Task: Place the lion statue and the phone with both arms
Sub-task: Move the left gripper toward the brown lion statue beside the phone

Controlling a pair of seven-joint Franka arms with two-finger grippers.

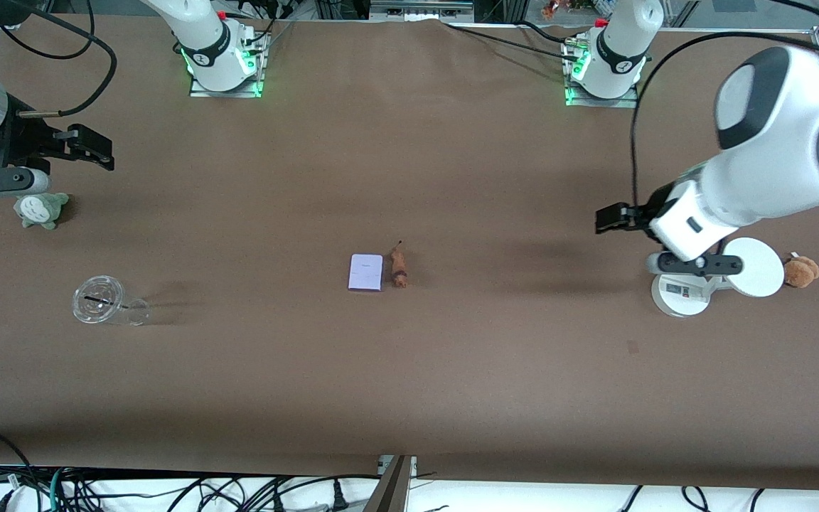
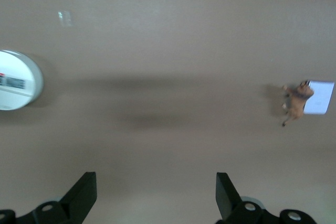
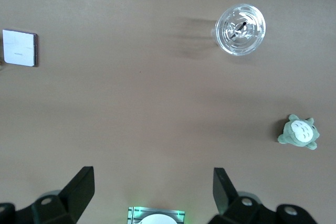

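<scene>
Brown bench point(image 1: 409, 398): plain paper cover, everything sits flat on it.
Phone point(image 1: 366, 272): mid-bench, lying flat, nothing holding it.
Lion statue point(image 1: 399, 269): just beside the phone, toward the left arm's end. Looks like both are already set down as a pair.
Left tool point(image 1: 603, 219): spread wide, empty, up over bare bench near the white stand point(image 1: 680, 293), well clear of the pair.
Right tool point(image 1: 102, 150): also wide and empty, up near the grey-green plush point(image 1: 41, 210).
Guess: right arm parked at its own end, left arm still moving, so the placing may not be done.
</scene>
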